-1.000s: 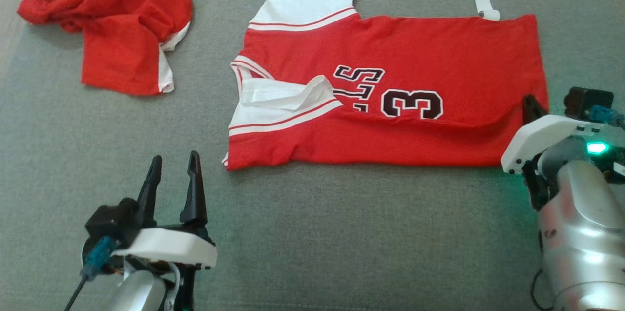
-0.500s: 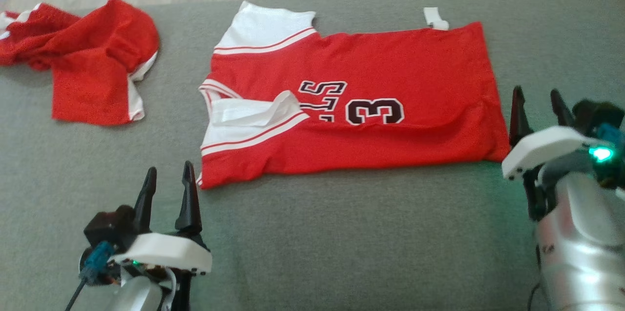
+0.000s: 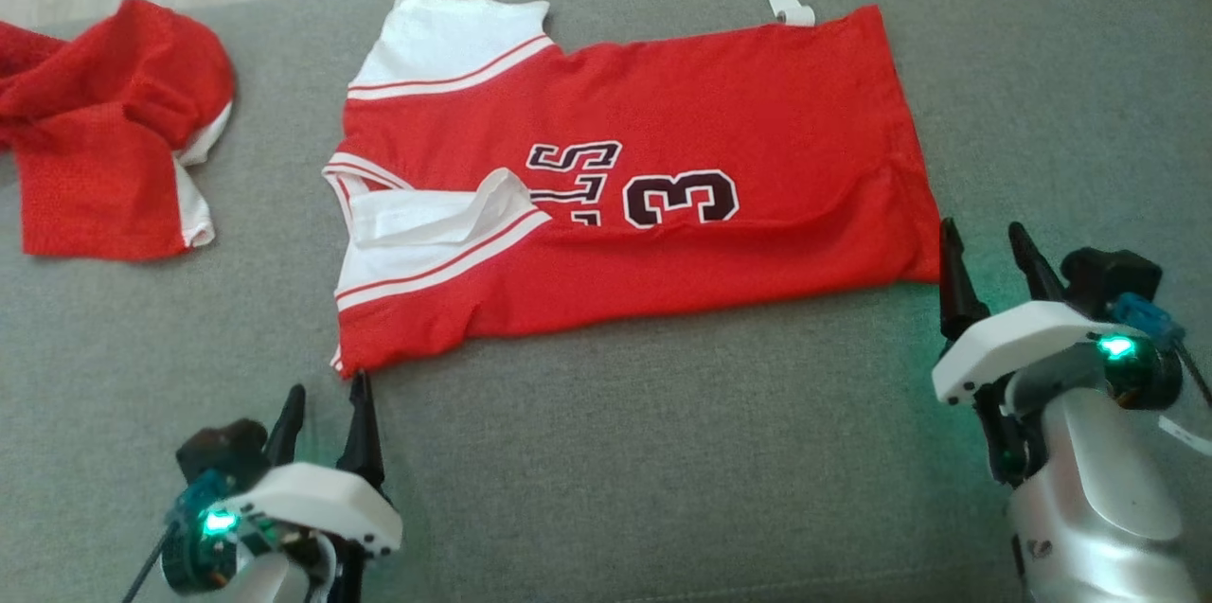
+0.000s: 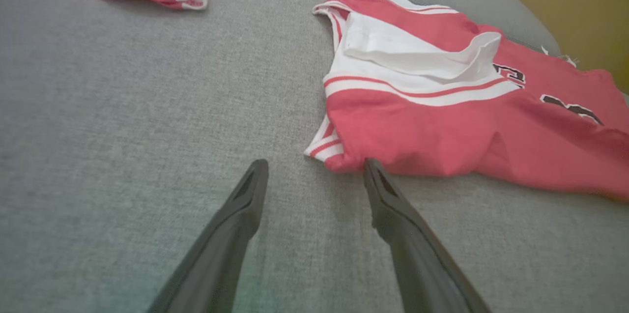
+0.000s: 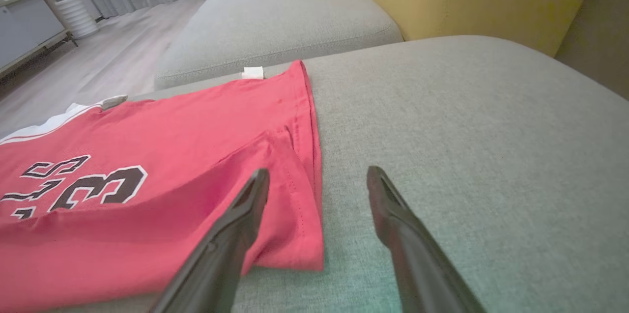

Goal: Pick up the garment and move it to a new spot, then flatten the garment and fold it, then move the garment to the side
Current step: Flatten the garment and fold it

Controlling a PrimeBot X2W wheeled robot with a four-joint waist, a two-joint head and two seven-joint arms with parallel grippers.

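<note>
Garment: red-and-white short-sleeved jersey (image 3: 663, 111) with a black "3", spread flat on the grey fabric sofa cushion (image 3: 663, 452), near edge folded over.
Left pincer (image 3: 329, 385): fingers apart, empty, just beside the jersey's sleeve corner.
Right pincer (image 3: 981, 226): fingers apart, empty, at the hem corner.
Other cloth: crumpled red mesh garment (image 3: 104, 158), well apart.

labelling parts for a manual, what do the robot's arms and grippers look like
The left gripper and right gripper each have two long dark tapering fingers on a white housing, with a green light, blue plug and silver forearm.
</note>
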